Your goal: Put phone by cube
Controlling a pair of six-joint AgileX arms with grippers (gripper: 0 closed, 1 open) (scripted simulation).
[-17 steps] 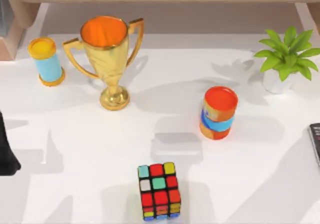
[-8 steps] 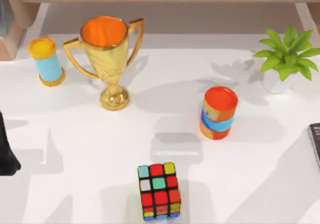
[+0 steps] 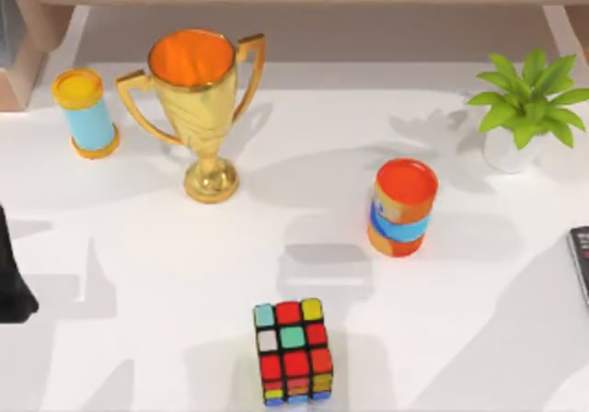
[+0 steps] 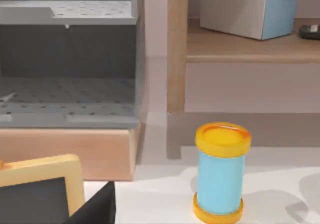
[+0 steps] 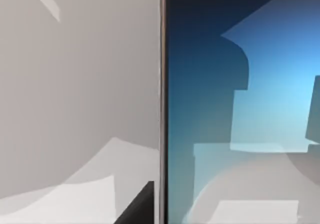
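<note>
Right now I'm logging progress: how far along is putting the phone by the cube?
Nothing looks done yet. The phone lies out of the top view, far from the cube at front centre. The right wrist view looks closely down on its blue screen. Grasping, carrying and placing remain.

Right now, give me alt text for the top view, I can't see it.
A white table seen from above: the cube sits near the front centre, a dark device with buttons lies at the right edge. Behind stand a gold trophy, an orange can, a blue canister and a potted plant.
</note>
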